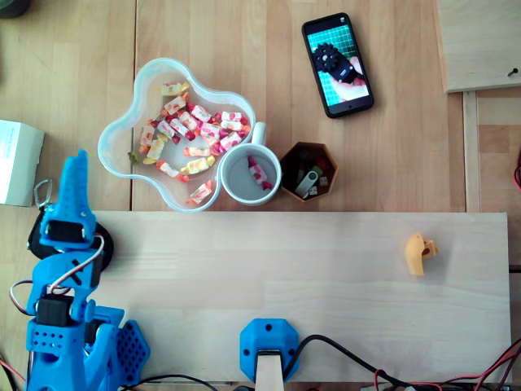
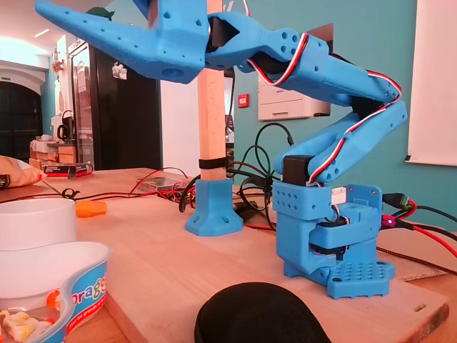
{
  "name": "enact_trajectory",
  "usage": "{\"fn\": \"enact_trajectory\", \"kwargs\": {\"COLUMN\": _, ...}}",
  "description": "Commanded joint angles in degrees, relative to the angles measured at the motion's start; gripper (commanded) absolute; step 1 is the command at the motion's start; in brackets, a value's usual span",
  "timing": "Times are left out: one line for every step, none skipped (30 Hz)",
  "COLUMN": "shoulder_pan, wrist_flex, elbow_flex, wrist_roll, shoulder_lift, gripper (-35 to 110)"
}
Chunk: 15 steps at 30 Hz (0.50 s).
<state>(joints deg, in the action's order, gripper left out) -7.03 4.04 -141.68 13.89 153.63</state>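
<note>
The board (image 1: pixel 342 277) is being viewed straight down in the overhead view. In the fixed view it is being watched lengthwise from board height, close beside the blue arm (image 2: pixel 335 243). The arm, bowl (image 1: pixel 114 142) and post base (image 1: pixel 269 342) are being shared by both.

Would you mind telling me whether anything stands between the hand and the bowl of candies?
Nothing visible does. In the overhead view the hand sits just left of the bowl of candies, apart from its rim, with bare table between them. The white mug stands on the bowl's far side.
</note>
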Motion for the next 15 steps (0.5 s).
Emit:
{"fn": "enact_trajectory", "kwargs": {"shoulder_pan": 1.05, "wrist_flex": -0.18, "elbow_flex": 0.35, "wrist_roll": 0.70, "shoulder_lift": 1.93, "gripper": 47}}
{"fn": "enact_trajectory", "kwargs": {"shoulder_pan": 1.58, "wrist_flex": -0.18, "elbow_flex": 0.35, "wrist_roll": 0.70, "shoulder_lift": 1.93, "gripper": 47}}
{"fn": "enact_trajectory", "kwargs": {"shoulder_pan": 2.29, "wrist_flex": -0.18, "elbow_flex": 0.35, "wrist_roll": 0.70, "shoulder_lift": 2.02, "gripper": 47}}
{"fn": "enact_trajectory", "kwargs": {"shoulder_pan": 2.90, "wrist_flex": -0.18, "elbow_flex": 0.53, "wrist_roll": 0.70, "shoulder_lift": 2.02, "gripper": 47}}
{"fn": "enact_trajectory", "kwargs": {"shoulder_pan": 3.25, "wrist_flex": -0.18, "elbow_flex": 0.97, "wrist_roll": 0.70, "shoulder_lift": 2.02, "gripper": 47}}
{"fn": "enact_trajectory", "kwargs": {"shoulder_pan": 3.60, "wrist_flex": -0.18, "elbow_flex": 1.67, "wrist_roll": 0.70, "shoulder_lift": 2.02, "gripper": 47}}
{"fn": "enact_trajectory", "kwargs": {"shoulder_pan": 3.96, "wrist_flex": -0.18, "elbow_flex": 2.55, "wrist_roll": 0.70, "shoulder_lift": 2.02, "gripper": 47}}
{"fn": "enact_trajectory", "kwargs": {"shoulder_pan": 4.22, "wrist_flex": -0.18, "elbow_flex": 3.52, "wrist_roll": 0.70, "shoulder_lift": 2.02, "gripper": 47}}
{"fn": "enact_trajectory", "kwargs": {"shoulder_pan": 4.66, "wrist_flex": -0.18, "elbow_flex": 4.66, "wrist_roll": 0.70, "shoulder_lift": 2.02, "gripper": 47}}
{"fn": "enact_trajectory", "kwargs": {"shoulder_pan": 4.75, "wrist_flex": -0.18, "elbow_flex": 5.80, "wrist_roll": 0.70, "shoulder_lift": 2.02, "gripper": 47}}
{"fn": "enact_trajectory", "kwargs": {"shoulder_pan": 4.75, "wrist_flex": -0.18, "elbow_flex": 6.86, "wrist_roll": 0.79, "shoulder_lift": 2.02, "gripper": 47}}
{"fn": "enact_trajectory", "kwargs": {"shoulder_pan": 4.75, "wrist_flex": -0.18, "elbow_flex": 8.09, "wrist_roll": 0.79, "shoulder_lift": 2.02, "gripper": 47}}
{"fn": "enact_trajectory", "kwargs": {"shoulder_pan": 4.75, "wrist_flex": -0.18, "elbow_flex": 9.23, "wrist_roll": 0.79, "shoulder_lift": 2.02, "gripper": 47}}
{"fn": "enact_trajectory", "kwargs": {"shoulder_pan": 4.75, "wrist_flex": -0.18, "elbow_flex": 10.46, "wrist_roll": 0.97, "shoulder_lift": 2.02, "gripper": 47}}
{"fn": "enact_trajectory", "kwargs": {"shoulder_pan": 4.75, "wrist_flex": -0.18, "elbow_flex": 11.69, "wrist_roll": 1.49, "shoulder_lift": 2.02, "gripper": 47}}
